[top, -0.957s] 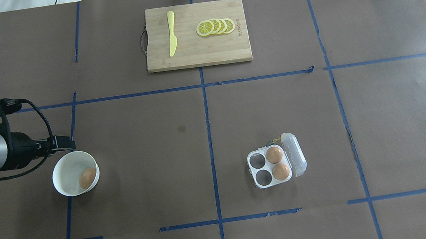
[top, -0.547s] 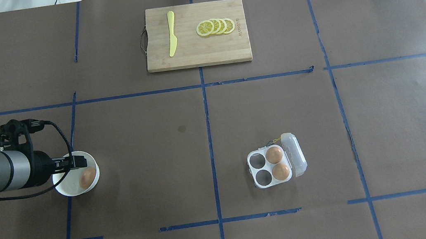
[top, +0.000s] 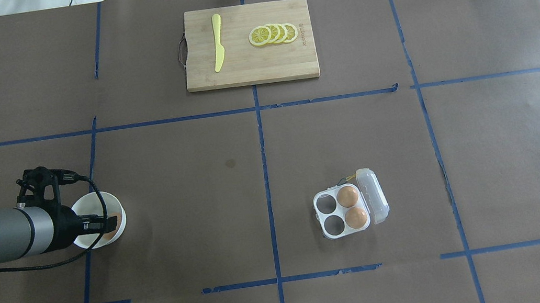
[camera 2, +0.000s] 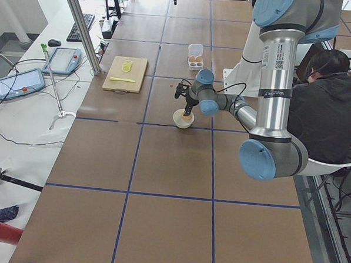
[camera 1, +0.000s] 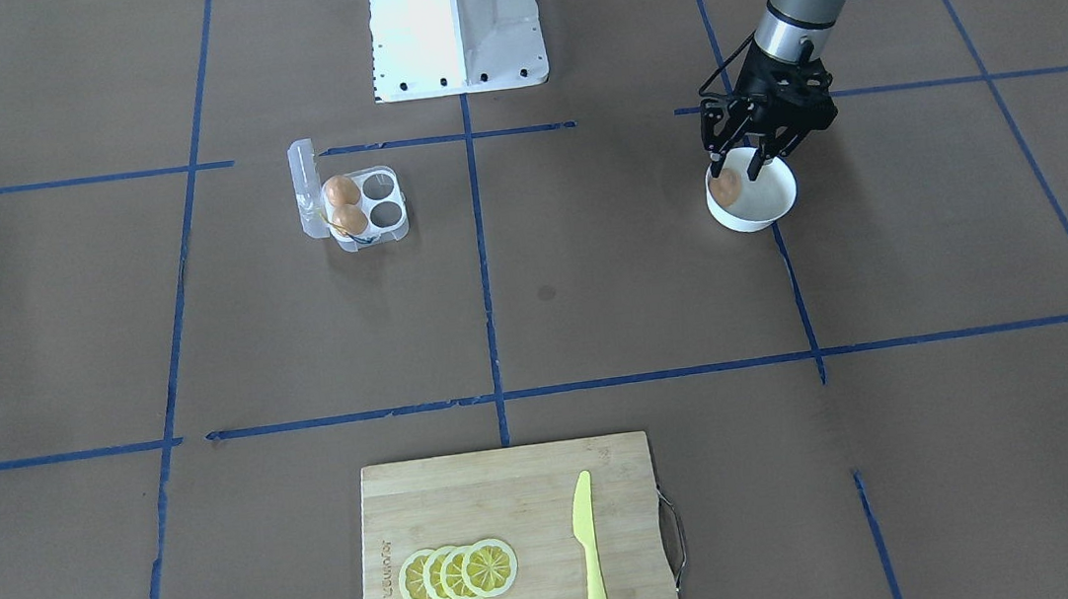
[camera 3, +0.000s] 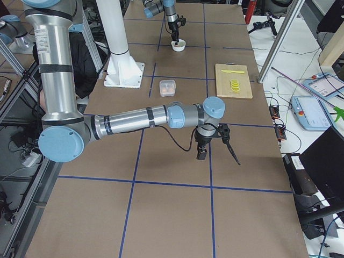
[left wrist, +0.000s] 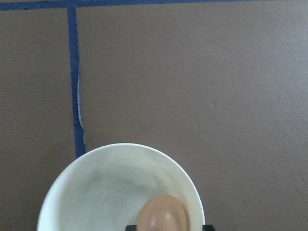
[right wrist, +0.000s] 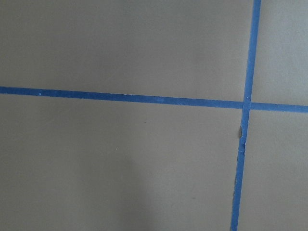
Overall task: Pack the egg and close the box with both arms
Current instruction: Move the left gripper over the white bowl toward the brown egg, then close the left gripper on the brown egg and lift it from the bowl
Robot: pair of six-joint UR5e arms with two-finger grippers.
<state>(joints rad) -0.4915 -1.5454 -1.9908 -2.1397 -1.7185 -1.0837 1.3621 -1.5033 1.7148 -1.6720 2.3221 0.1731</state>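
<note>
One egg (camera 1: 729, 186) lies in a round white bowl (camera 1: 767, 209), also seen in the left wrist view (left wrist: 162, 215). My left gripper (camera 1: 735, 170) is open and lowered into the bowl (top: 92, 203), its fingers on either side of this egg, apart from it. In the overhead view the gripper (top: 103, 225) hides most of the egg. The box (top: 326, 217) stands open with its lid (top: 374, 195) folded to the right, two eggs (top: 347, 196) in the right cells and two cells empty. My right gripper (camera 3: 217, 153) is open.
A wooden cutting board (top: 258, 66) with a yellow knife (top: 217, 42) and lemon slices (top: 273, 33) lies at the far middle. The white pedestal base (camera 1: 455, 20) stands on the robot's side. Blue tape lines cross the brown table cover.
My left gripper has moved from beside the bowl's far rim to over the bowl and down around the egg. The box and its eggs have not moved.
</note>
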